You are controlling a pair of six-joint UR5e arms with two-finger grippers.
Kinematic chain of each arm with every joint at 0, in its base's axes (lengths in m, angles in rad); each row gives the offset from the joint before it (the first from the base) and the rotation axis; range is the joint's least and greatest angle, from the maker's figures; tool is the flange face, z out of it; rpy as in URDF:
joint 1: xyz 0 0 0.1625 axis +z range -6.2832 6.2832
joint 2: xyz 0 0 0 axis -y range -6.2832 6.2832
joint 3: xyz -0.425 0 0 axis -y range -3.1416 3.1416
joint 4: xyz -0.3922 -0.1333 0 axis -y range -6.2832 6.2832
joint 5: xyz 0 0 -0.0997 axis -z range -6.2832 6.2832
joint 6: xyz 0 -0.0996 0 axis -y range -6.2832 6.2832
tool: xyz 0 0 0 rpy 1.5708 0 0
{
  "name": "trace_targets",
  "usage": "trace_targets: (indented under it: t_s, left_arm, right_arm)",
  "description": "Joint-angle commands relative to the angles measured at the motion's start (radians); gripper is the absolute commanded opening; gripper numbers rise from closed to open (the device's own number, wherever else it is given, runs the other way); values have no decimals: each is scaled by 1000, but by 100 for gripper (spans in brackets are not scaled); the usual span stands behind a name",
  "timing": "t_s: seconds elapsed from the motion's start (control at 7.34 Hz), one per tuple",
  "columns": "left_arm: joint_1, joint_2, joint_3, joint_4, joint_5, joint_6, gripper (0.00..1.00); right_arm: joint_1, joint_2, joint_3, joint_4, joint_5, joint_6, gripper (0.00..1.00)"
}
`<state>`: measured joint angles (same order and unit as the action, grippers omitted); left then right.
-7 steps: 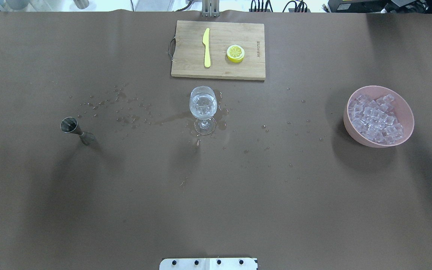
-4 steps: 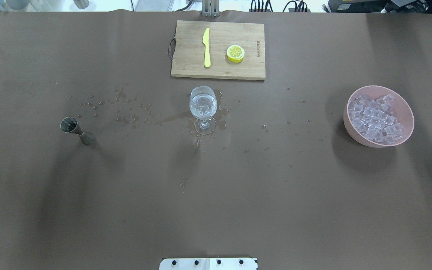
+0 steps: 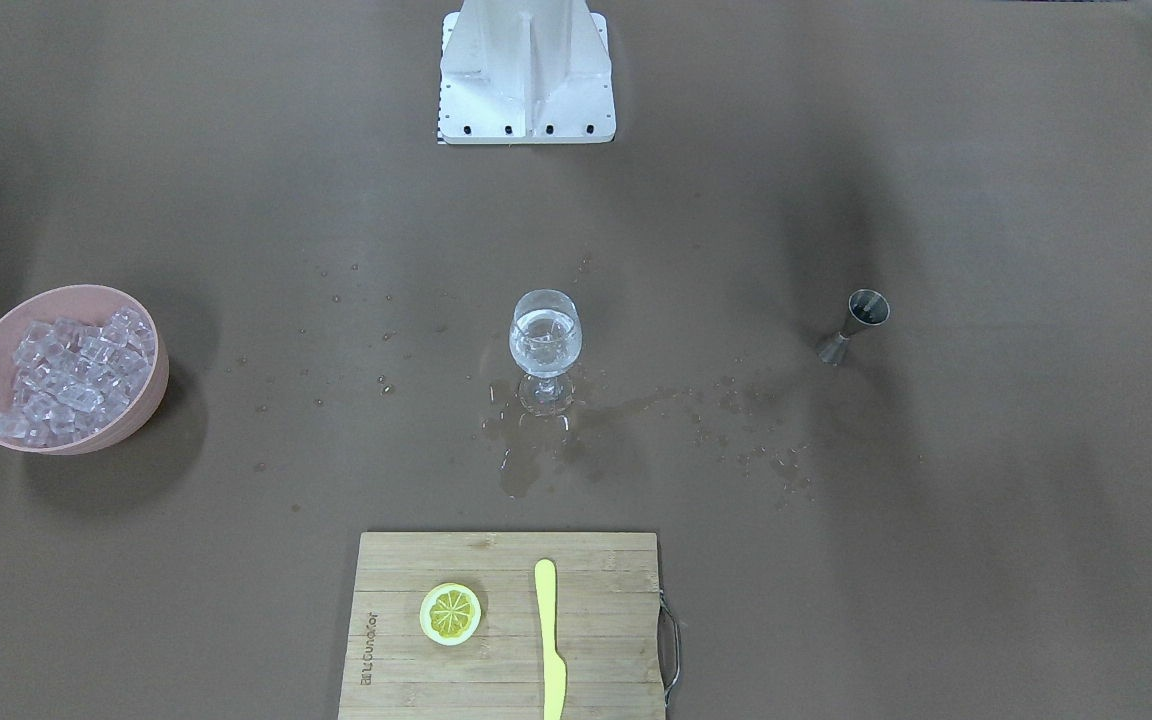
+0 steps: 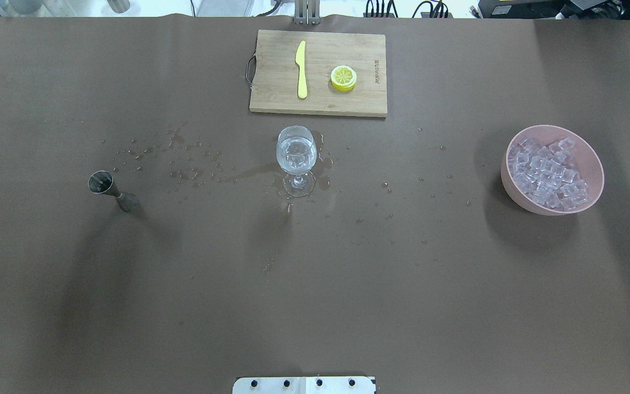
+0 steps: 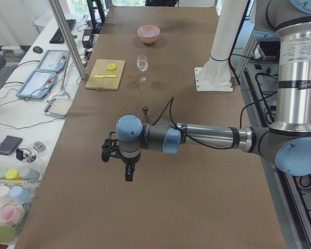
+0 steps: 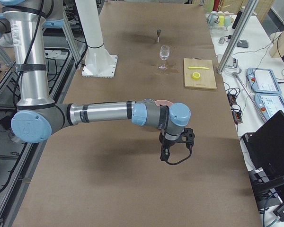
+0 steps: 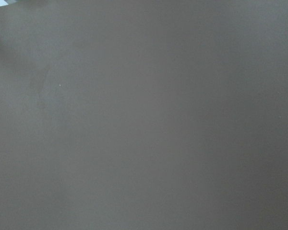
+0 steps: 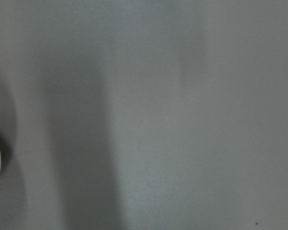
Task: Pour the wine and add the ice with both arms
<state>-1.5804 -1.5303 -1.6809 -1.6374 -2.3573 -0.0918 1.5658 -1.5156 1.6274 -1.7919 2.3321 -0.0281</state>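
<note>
The wine glass [image 4: 296, 150] stands upright at the table's middle and holds clear wine with a few ice cubes; it also shows in the front view [image 3: 545, 340]. A pink bowl [image 4: 516, 194] at the right holds many ice cubes [image 4: 547, 172]. A steel jigger [image 4: 112, 190] stands at the left. Both arms are out of the overhead and front views. My left gripper [image 5: 110, 151] hovers over bare table near the left end, and my right gripper [image 6: 187, 138] hovers near the right end. I cannot tell whether either is open or shut. Both wrist views show mostly table, with the bowl's edge in the right one.
A wooden cutting board [image 4: 271, 82] at the far edge carries a yellow knife [image 4: 301, 68] and a lemon slice [image 4: 343, 77]. Spilled droplets and a wet patch [image 4: 194, 164] lie around the glass. The white base block [image 4: 304, 384] sits at the near edge.
Nothing on the table has moved. Only the faint shadows of the arms have shifted a little.
</note>
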Motion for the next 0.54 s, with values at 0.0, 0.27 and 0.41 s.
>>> trace_targets:
  t_s: [0.0, 0.27, 0.41]
  left_arm:
    - [0, -10, 3, 2, -2, 0, 98]
    - [0, -14, 6, 2, 0, 0, 98]
    - [0, -14, 4, 2, 0, 0, 98]
  right_arm:
    - [8, -21, -4, 0, -2, -12, 100]
    - [19, -25, -6, 19, -2, -15, 100]
    - [19, -25, -6, 20, -2, -13, 100]
